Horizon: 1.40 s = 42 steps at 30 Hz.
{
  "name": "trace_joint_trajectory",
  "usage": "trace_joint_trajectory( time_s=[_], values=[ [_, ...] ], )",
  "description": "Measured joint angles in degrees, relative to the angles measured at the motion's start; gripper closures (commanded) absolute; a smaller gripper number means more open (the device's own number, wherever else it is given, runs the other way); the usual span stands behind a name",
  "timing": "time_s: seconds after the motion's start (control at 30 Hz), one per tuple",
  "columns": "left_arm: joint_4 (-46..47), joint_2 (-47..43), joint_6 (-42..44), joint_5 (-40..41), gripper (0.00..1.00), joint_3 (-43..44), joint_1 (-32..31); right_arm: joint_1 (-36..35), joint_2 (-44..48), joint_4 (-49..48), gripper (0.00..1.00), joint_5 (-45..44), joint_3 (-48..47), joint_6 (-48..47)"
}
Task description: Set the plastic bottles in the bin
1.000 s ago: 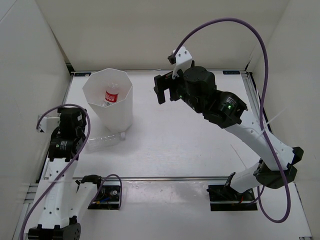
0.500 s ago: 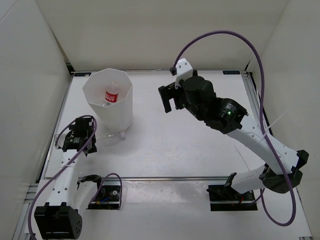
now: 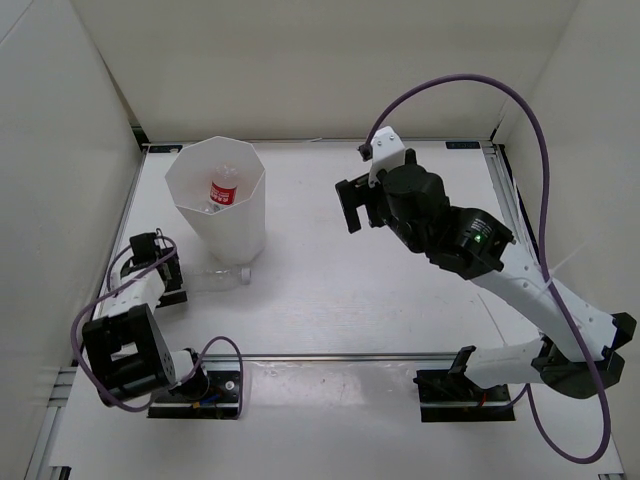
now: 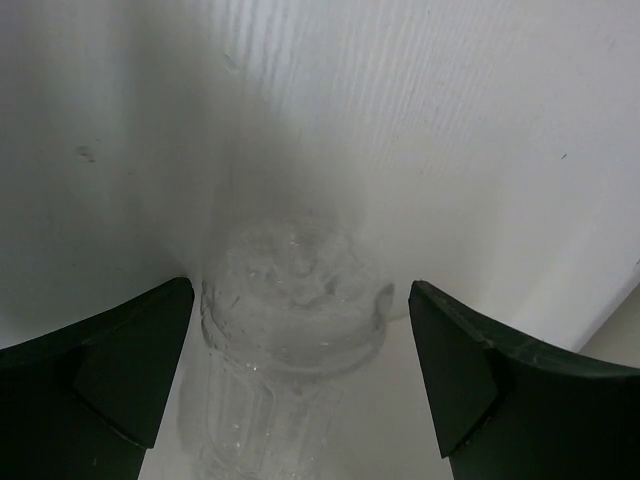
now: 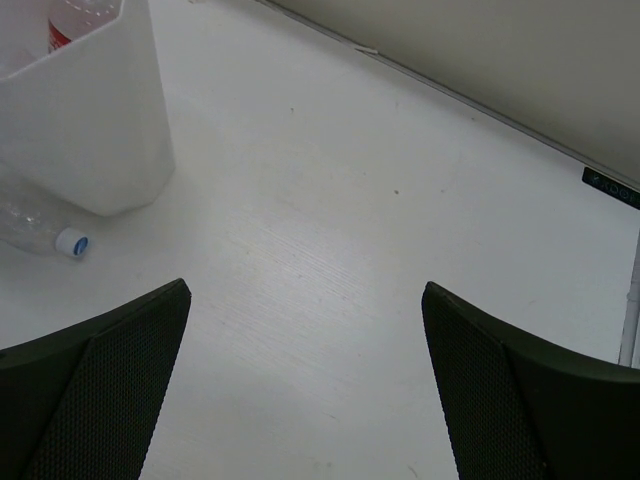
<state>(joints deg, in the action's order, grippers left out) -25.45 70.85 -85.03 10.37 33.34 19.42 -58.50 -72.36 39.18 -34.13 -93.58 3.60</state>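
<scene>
The white faceted bin (image 3: 215, 205) stands at the back left with a red-labelled bottle (image 3: 222, 190) inside it. A clear bottle (image 3: 213, 278) with a blue-white cap lies on the table against the bin's base. My left gripper (image 3: 172, 275) is low at that bottle's left end. In the left wrist view it is open (image 4: 300, 300), the bottle's base (image 4: 290, 330) sits between the fingers without touching them, and the table top is behind. My right gripper (image 3: 350, 205) is open and empty, raised to the right of the bin. Its view (image 5: 305, 290) shows the bin (image 5: 90, 130) and the lying bottle (image 5: 40, 232).
White walls close in the table on the left, back and right. A metal rail (image 3: 330, 355) runs along the front edge, with the arm bases in front of it. The bin stands right behind the lying bottle.
My left arm has folded down to the table and brought its open gripper to the lying bottle's left end. My right arm has drifted right and away from the bin.
</scene>
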Motion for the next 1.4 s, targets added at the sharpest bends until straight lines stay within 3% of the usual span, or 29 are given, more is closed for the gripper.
trace_joint_trajectory(
  time_s=[0.33,0.83,0.9,0.93,1.0,1.07,1.2,1.4],
  values=[
    [8.5,3.3,5.3,-7.0,0.00,-1.3,0.0,1.3,0.4,2.0,0.00,-1.7,2.4,0.7],
    [24.2,-2.2,18.6,-19.0,0.03,-11.5,0.3,1.3,2.7,4.9,0.00,-3.0,6.1,2.7],
    [26.1,-2.4,19.2,-20.6,0.08,-12.6,0.3,1.3,3.0,5.0,0.00,-3.2,6.4,3.3],
    [26.8,-2.4,19.4,-21.3,0.21,-13.0,0.3,1.3,3.2,5.1,0.00,-3.3,6.5,3.5],
    [27.2,-1.7,20.5,-22.6,0.39,-13.8,0.4,1.3,4.0,5.2,0.00,-3.6,7.3,3.8],
    [27.6,-0.8,21.1,-24.3,0.50,-14.0,0.5,1.3,5.0,5.6,0.00,-4.1,8.6,4.0],
    [25.6,0.4,23.5,-25.9,0.50,-12.3,0.8,1.4,6.2,6.3,0.00,-5.0,10.2,5.1],
    [14.9,-4.9,26.6,-23.8,0.60,-10.5,1.6,1.4,7.2,6.4,0.00,-5.4,10.9,6.2]
  ],
)
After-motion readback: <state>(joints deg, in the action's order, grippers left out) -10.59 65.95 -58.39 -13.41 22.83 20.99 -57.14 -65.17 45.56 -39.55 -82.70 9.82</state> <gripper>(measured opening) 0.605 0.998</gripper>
